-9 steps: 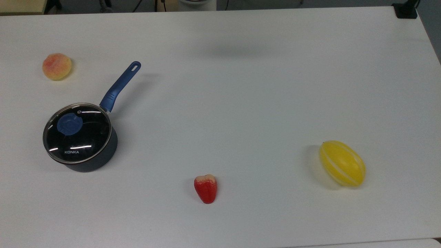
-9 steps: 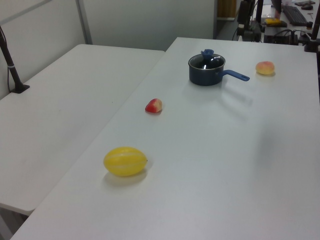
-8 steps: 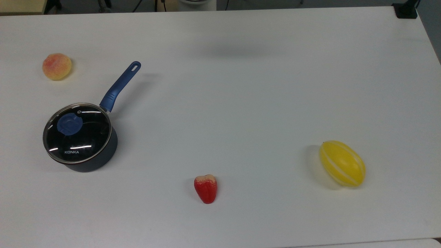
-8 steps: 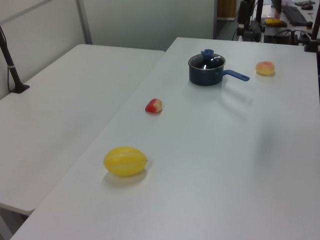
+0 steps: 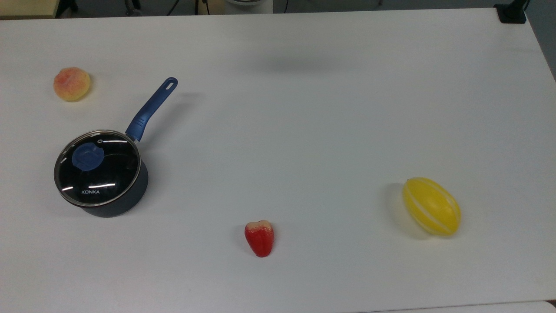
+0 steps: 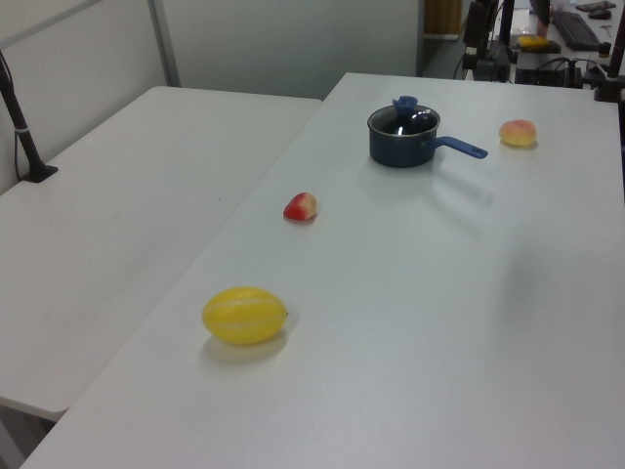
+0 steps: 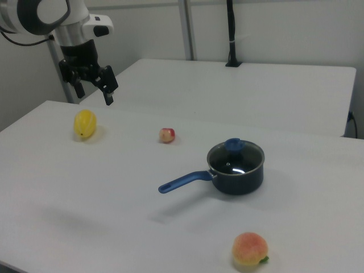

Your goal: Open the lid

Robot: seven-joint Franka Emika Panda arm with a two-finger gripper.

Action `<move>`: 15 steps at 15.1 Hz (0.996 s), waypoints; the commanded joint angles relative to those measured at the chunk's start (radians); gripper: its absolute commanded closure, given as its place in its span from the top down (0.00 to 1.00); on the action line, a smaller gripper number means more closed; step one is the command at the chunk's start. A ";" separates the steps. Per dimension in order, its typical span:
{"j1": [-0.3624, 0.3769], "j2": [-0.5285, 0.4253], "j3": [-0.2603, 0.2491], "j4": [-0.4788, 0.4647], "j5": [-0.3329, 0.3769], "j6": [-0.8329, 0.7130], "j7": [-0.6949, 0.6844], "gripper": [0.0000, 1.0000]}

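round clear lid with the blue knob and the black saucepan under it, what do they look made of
The round clear lid: likely glass, glossy, showing light streaks and the dark inside, with a thin shiny metal-looking rim. Its blue knob: matte, maybe plastic. The black saucepan: probably coated metal, with a dull sheen.

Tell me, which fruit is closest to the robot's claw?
The yellow melon. In the right view it lies just below the open gripper, while the red fruit and the peach lie farther off.

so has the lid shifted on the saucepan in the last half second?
No. In the top view the lid sits as before on the saucepan, its KONKA lettering at the same spot relative to the blue handle.
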 commanded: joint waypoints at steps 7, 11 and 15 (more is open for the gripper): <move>0.008 -0.020 -0.013 -0.027 -0.002 -0.022 -0.024 1.00; 0.001 0.001 -0.018 -0.027 -0.004 0.008 -0.024 1.00; -0.012 0.030 -0.042 -0.018 -0.031 0.088 -0.013 1.00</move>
